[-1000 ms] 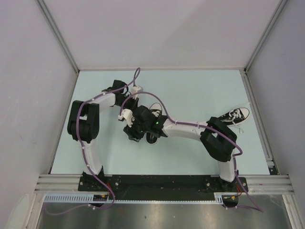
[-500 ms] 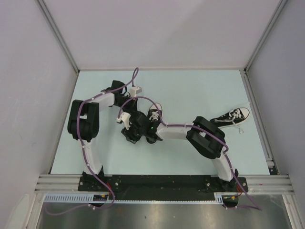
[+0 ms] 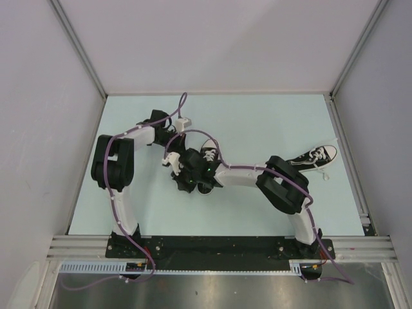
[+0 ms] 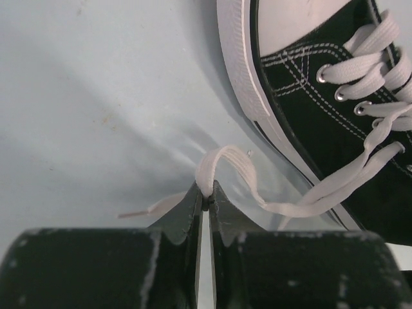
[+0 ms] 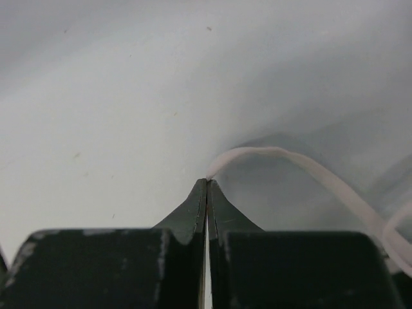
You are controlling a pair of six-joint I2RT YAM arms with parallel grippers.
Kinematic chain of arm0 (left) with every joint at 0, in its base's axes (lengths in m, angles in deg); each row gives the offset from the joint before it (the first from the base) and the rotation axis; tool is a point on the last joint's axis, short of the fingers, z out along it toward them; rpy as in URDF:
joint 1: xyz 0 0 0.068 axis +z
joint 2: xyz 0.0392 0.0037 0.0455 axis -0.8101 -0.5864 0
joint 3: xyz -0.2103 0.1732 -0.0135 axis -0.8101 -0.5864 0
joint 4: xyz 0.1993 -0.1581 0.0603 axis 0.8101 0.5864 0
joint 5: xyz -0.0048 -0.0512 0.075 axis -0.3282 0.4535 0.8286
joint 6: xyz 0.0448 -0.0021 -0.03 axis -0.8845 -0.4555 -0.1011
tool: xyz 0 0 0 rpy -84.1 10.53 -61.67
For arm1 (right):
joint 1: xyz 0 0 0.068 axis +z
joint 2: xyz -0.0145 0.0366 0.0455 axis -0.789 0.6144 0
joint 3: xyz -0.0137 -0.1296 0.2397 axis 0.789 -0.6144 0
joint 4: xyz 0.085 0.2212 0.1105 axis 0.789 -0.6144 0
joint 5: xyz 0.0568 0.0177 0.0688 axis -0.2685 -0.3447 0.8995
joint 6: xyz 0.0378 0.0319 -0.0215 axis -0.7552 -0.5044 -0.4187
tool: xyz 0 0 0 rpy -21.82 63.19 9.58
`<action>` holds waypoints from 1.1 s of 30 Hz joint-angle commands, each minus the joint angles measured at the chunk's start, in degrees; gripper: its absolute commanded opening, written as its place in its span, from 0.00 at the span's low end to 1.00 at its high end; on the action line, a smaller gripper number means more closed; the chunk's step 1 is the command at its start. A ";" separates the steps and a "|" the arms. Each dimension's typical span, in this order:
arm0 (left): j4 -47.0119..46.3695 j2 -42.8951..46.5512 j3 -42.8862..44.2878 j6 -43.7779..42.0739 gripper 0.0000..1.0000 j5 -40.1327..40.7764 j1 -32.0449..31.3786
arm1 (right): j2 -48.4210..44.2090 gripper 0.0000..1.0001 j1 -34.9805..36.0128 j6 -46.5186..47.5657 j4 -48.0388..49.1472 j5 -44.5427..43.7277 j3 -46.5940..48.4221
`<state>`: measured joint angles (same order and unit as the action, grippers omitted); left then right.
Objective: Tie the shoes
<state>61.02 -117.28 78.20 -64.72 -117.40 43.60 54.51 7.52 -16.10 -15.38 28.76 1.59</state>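
Observation:
A small black canvas sneaker (image 3: 208, 156) with white laces lies at mid-table, partly hidden under the right wrist; it fills the upper right of the left wrist view (image 4: 335, 96). My left gripper (image 4: 205, 192) is shut on a white lace (image 4: 225, 161) that loops up from the tips and runs back to the shoe. My right gripper (image 5: 206, 183) is shut on the other white lace (image 5: 290, 161), which arcs away to the right. In the top view the left gripper (image 3: 175, 159) and the right gripper (image 3: 187, 180) crowd just left of the shoe. A second sneaker (image 3: 313, 158) lies at the far right.
The pale blue table (image 3: 244, 122) is bounded by grey walls and metal rails. The right arm's elbow (image 3: 283, 187) lies low between the two shoes. Purple cables (image 3: 193, 132) loop over both wrists.
The right arm has come down, its gripper closing on the lace. The left wrist moved slightly toward the shoe. Both shoes stay in place.

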 commanded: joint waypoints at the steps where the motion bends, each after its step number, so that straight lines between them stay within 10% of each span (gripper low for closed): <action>1: -0.68 3.51 -2.72 -0.59 0.11 -1.75 0.31 | -11.68 0.00 -2.48 -2.00 -5.24 6.48 -1.93; 33: -1.56 24.61 -24.09 -4.91 0.00 4.40 2.59 | -44.13 0.00 -21.91 4.86 -31.09 21.34 -22.33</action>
<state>62.47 -94.42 53.46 -70.23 -114.23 44.78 12.48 -13.52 -12.89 -44.50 47.49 -20.17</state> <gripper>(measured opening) 0.010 0.009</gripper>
